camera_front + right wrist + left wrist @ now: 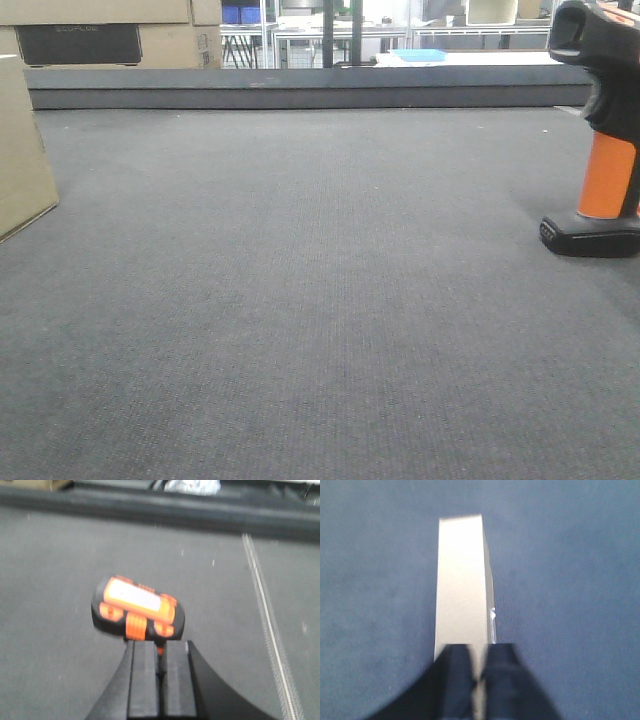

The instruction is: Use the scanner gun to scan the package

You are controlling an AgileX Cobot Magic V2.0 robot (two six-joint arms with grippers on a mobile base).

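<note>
Right tool [161, 672] points toward scanner gun [137, 608] handle.

Even, diffuse indoor light fills the front view, and the grey carpet [300, 300] shows no hard shadows — its weave is crisp up close, while the bright room behind is softer. The left wrist view is blurred throughout, with a bluish cast; the cardboard package [461, 580] looks washed out, nearly glaring. The right wrist view is soft too — the scanner gun [137, 610] smears at its edges, its white label overexposed.
</note>
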